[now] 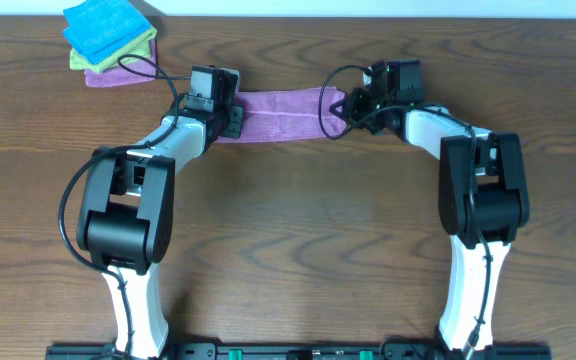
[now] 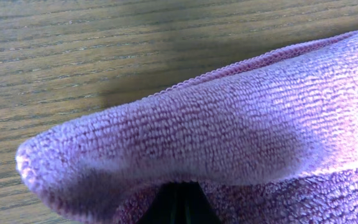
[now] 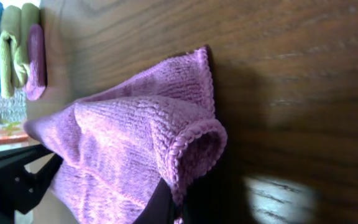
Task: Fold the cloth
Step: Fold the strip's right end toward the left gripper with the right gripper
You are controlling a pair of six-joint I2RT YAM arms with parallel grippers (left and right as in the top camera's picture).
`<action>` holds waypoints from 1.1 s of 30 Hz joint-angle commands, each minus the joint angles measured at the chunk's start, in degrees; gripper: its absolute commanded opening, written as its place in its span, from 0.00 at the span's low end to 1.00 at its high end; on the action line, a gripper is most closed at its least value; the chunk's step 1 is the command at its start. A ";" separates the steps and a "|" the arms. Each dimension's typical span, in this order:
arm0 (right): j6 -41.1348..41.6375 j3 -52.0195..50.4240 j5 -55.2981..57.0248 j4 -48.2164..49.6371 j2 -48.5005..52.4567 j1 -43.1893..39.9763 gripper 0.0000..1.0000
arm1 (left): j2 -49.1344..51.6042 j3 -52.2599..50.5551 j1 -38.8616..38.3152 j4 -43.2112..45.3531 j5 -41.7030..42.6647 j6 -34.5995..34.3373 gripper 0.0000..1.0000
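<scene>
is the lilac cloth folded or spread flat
Folded over: the cloth is a narrow band between the left gripper and right gripper; the right wrist view shows doubled layers.

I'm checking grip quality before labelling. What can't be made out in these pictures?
- Fingertips of the left pincer: left wrist view, buried under the cloth; overhead, hidden by its own wrist.
- Grip of the right pincer: right wrist view, cut off by the bottom edge, wrapped in cloth.
- Cloth's ends: overhead, covered by both pincers.
- Lowest cloth in the corner stack: overhead, under the blue and green ones.
</scene>
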 commanded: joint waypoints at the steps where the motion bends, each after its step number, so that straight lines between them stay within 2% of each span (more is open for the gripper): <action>1: -3.74 5.79 -0.83 -4.07 -1.03 0.76 0.02 | 1.68 -1.60 -0.76 -1.05 1.53 -0.15 0.06; 4: -7.10 10.75 1.99 -11.32 -4.37 1.90 0.01 | 1.25 -1.60 -0.35 -0.96 1.53 -1.70 0.06; 7: -8.26 13.66 2.67 -14.05 -7.06 4.09 0.01 | 1.05 -1.60 -0.07 -0.90 1.53 -2.05 0.06; 16: -8.28 14.05 7.34 -14.60 -7.48 12.11 0.01 | 0.83 -1.57 -0.04 0.63 1.75 -5.03 0.06; 33: -8.68 14.03 10.21 -14.78 -4.59 14.19 0.01 | -8.52 -1.46 0.79 0.39 2.86 -7.19 0.06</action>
